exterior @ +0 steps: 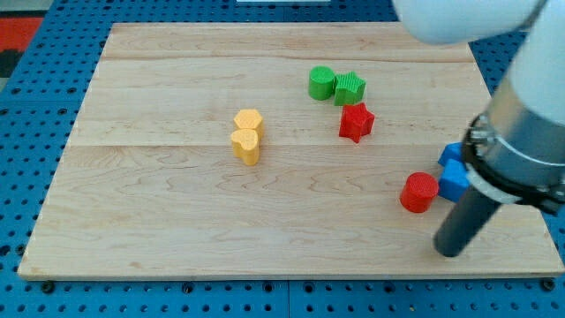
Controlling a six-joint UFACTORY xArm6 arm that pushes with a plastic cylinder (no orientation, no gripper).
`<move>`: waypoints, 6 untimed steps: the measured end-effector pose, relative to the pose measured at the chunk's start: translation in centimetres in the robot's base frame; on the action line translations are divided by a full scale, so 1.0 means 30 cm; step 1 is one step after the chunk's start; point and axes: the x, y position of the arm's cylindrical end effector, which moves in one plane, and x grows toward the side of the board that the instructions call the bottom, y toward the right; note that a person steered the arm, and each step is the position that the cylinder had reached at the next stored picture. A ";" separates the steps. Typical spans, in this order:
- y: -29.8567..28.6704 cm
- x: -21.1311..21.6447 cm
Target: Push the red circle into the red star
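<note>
Red circle (pixel 418 192), a small round plastic block, sat on the pale wooden tabletop (pixel 159 185) toward the view's right edge, nearer the bottom right corner than the top. Being round, it had no long axis and pointed no particular way that I could make out. The red star-shaped plastic block (pixel 356 121) lay up and to the view's left of it, well apart, closer to the tabletop's top edge.

My tip (pixel 449 252) rested near the bottom right corner, just down and to the view's right of the red circle, close but with a sliver of wood showing between them. The rod carried no jaws, so there was nothing spread or pinched to tell of.

A blue plastic block (pixel 453 179) stood just beside the red circle on its right, partly hidden by the arm; I could not tell its shape. Above the star, a green round block (pixel 321 82) and a green star-shaped block (pixel 350 87) touched each other. Toward the middle, a yellow hexagon block and a yellow heart block (pixel 247 134) sat pressed together.
</note>
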 end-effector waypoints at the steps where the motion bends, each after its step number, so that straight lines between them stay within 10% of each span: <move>1: -0.004 -0.072; 6: 0.016 -0.418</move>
